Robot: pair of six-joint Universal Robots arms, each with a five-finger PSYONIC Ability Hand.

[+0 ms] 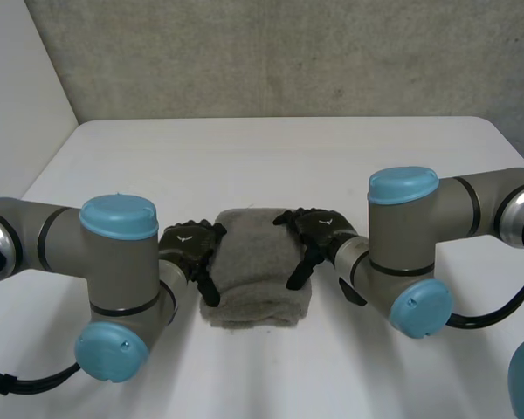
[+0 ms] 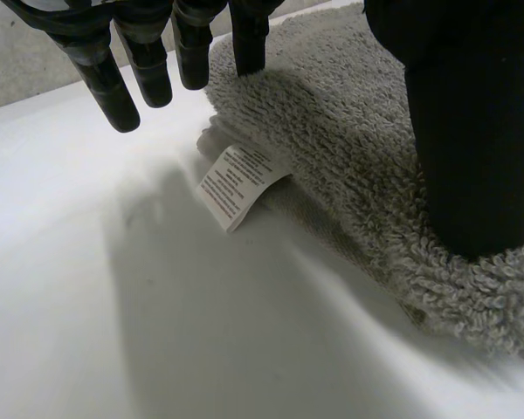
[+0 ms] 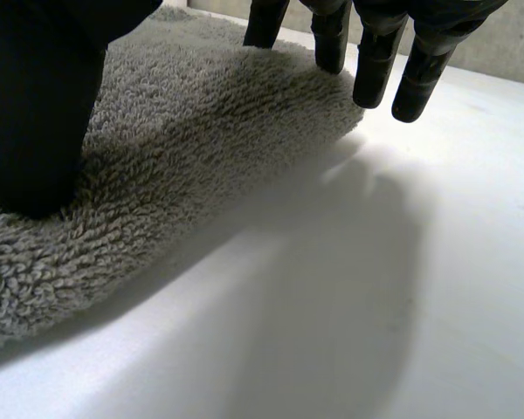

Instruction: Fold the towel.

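Bracketing the folded grey towel from both sides, near the front middle of the white surface. Lies there as a thick, roughly rectangular pad, flat on the surface and rounded along its sides.

Bends the left arm at the elbow and angles the forearm inward, setting the left hand palm-down at the towel's left edge. Mirrors that with the right arm, placing the right hand palm-down at the right edge, toward the far corner.

Seen from the left wrist: holds the fingers straight and slightly spread, most tips free above the bare surface beside the towel, the innermost over the towel's edge. Plants the thumb on top of the terry pile. Pinches nothing and curls round nothing, so stands relaxed and open, merely resting on the cloth. Leaves a white printed label poking out from the towel's edge onto the surface, just beyond those fingertips.

Seen from the right wrist: much the same pose. Extends the right fingers straight, some over the towel's edge and the rest just past it above bare surface. Rests the right thumb on the towel's top. Grips nothing here either, staying open.
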